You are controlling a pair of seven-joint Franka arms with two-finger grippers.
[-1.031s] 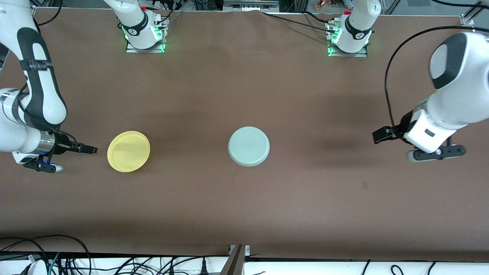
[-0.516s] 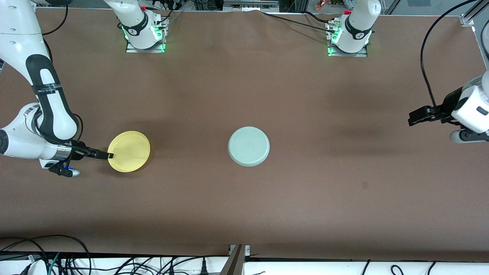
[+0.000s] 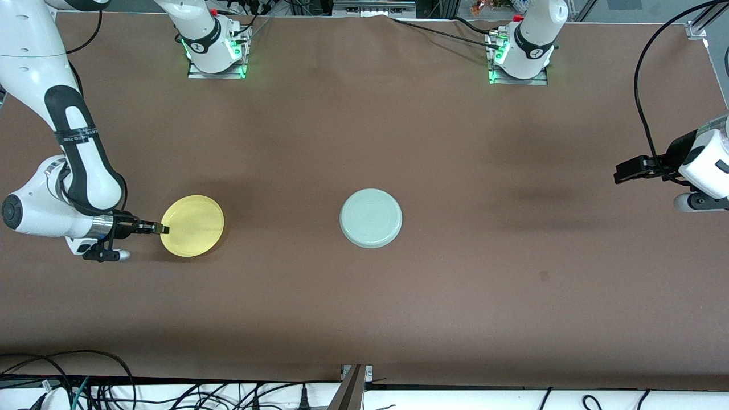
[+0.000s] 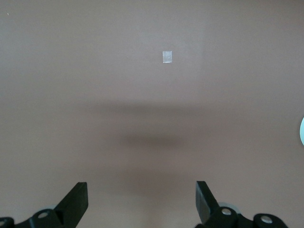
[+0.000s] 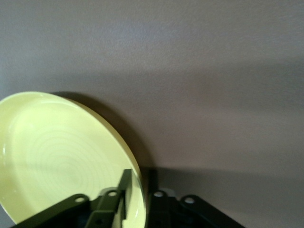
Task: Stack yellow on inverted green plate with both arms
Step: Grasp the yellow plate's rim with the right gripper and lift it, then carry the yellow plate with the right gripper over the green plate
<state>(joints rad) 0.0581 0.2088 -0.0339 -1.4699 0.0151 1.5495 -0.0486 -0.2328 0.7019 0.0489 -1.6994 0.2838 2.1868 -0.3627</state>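
Note:
The yellow plate (image 3: 192, 225) lies rim up on the table toward the right arm's end. My right gripper (image 3: 162, 229) is at the plate's edge, low by the table. In the right wrist view one finger (image 5: 124, 190) sits inside the yellow plate (image 5: 57, 152) and the other outside, closed on its rim. The pale green plate (image 3: 371, 218) lies upside down at mid table, rings showing. My left gripper (image 3: 621, 171) hangs open and empty over the left arm's end of the table; its own view shows the left gripper (image 4: 141, 202) over bare mat.
The brown mat (image 3: 364, 319) covers the table. A small pale mark (image 3: 544, 276) lies on it, also seen in the left wrist view (image 4: 166, 56). Cables run along the table edge nearest the front camera.
My right gripper moved down to the yellow plate's rim and settled there. My left arm drew back toward its end of the table and now holds still.

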